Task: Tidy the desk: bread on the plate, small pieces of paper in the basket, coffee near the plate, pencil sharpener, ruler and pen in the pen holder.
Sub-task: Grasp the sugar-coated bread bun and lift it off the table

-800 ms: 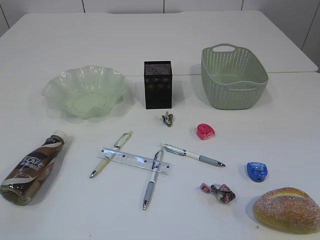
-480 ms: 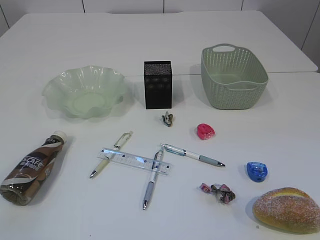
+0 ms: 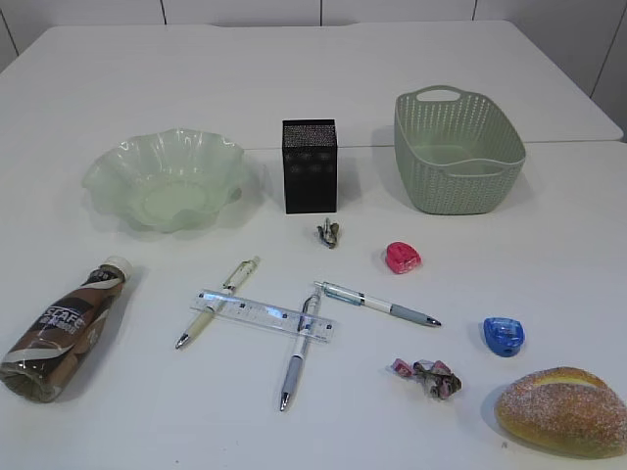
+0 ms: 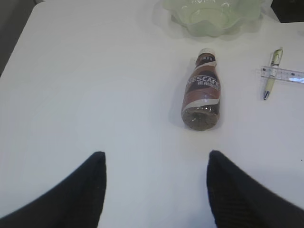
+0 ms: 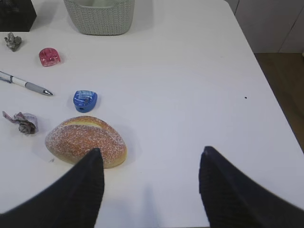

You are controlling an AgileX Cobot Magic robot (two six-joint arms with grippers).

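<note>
Both grippers, left (image 4: 154,190) & right (image 5: 149,187), hang w/ jaws apart, empty. Oval sugar-dusted golden bun (image 3: 561,411) lies front-right on white desk (image 3: 323,78); ruffled pale green glass plate (image 3: 108,166) sits back-left, well apart.

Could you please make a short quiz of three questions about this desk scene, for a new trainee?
1. True or false: the coffee bottle stands upright beside the plate.
2. How many pencil sharpeners lie on the desk, and in which colours?
3. Multiple choice: the ruler lies across
A. one pen only
B. two pens
C. the bread

Key
1. False. It lies on its side, apart from the plate.
2. Two: a pink one and a blue one.
3. B. It crosses the cream pen and the grey pen.
</note>
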